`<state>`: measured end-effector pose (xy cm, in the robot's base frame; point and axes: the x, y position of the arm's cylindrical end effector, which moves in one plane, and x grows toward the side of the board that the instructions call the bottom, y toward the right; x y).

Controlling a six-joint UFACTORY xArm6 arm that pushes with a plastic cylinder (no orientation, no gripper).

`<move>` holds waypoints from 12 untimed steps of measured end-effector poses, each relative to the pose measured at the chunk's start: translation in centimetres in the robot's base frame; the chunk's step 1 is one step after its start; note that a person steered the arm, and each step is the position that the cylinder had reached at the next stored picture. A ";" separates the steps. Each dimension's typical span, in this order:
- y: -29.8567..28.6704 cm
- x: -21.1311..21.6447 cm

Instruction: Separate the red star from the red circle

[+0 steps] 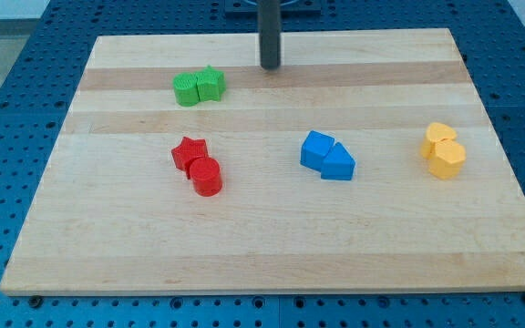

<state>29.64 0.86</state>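
Observation:
The red star (189,151) lies left of the board's middle, touching the red circle (206,176), which sits just below and to its right. My tip (271,66) is near the board's top edge, above and to the right of both red blocks, well apart from them. It touches no block.
A green circle (186,89) and a green star (211,84) touch at the upper left. Two blue blocks (317,150) (339,164) touch right of centre. Two yellow blocks (440,137) (447,158) touch at the right. The wooden board (262,255) lies on a blue pegboard table.

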 end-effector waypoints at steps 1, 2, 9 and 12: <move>2.6 7.8; 2.4 15.1; -9.7 22.9; -8.7 21.6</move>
<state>51.20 -7.81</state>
